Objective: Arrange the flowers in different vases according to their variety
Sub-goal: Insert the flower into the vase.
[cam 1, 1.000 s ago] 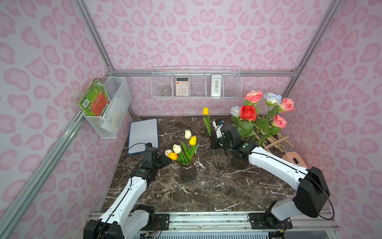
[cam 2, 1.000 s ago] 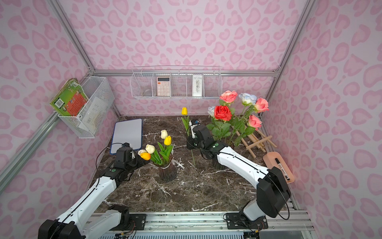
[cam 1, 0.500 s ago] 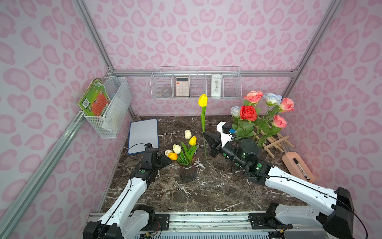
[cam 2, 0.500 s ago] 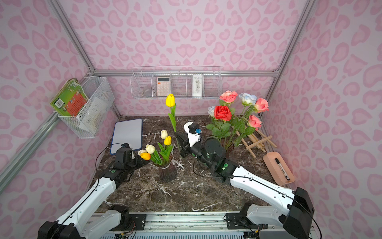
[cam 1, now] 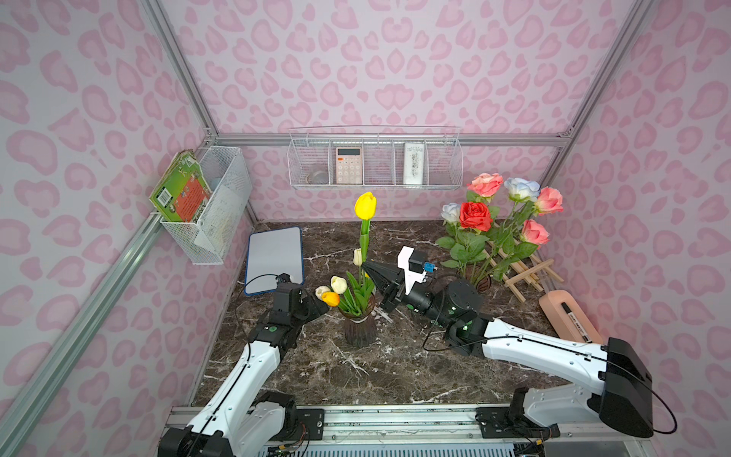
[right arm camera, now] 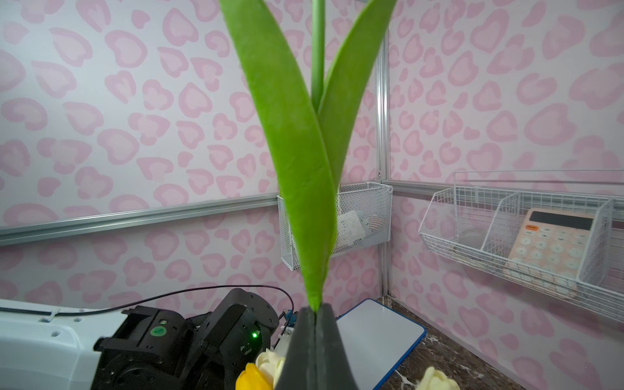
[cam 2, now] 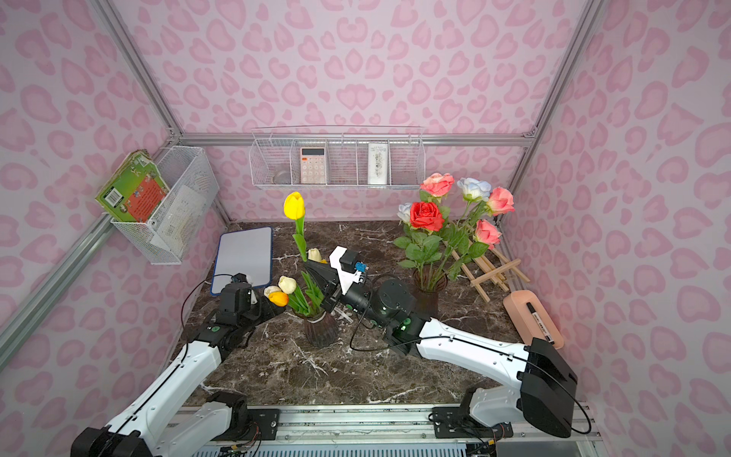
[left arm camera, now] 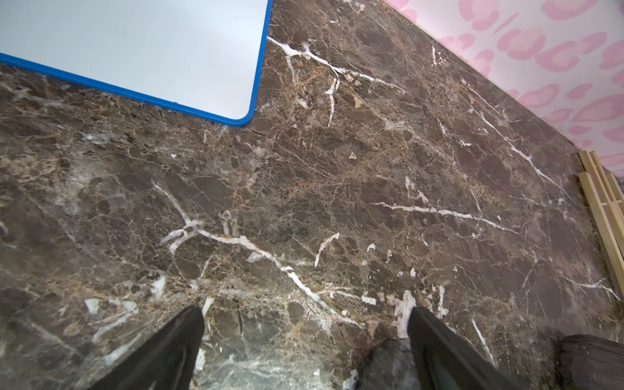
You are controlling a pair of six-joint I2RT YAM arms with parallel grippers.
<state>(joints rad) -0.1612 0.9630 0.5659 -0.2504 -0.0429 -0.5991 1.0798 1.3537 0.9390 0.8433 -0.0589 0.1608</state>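
Black fingers [right arm camera: 300,344] of the right gripper [cam 1: 366,264] are pinching fully shut on the yellow tulip [cam 1: 364,205] low on its stem, bloom standing straight above them and the tulip vase [cam 1: 359,328] waiting just beneath. Lowering is probably going best kept vertical, the stem end threading between the other tulips [cam 1: 338,284] already crowding that neck, with release coming only once seated. Beyond the vase, the left gripper [left arm camera: 304,312] is hovering wide open and empty.
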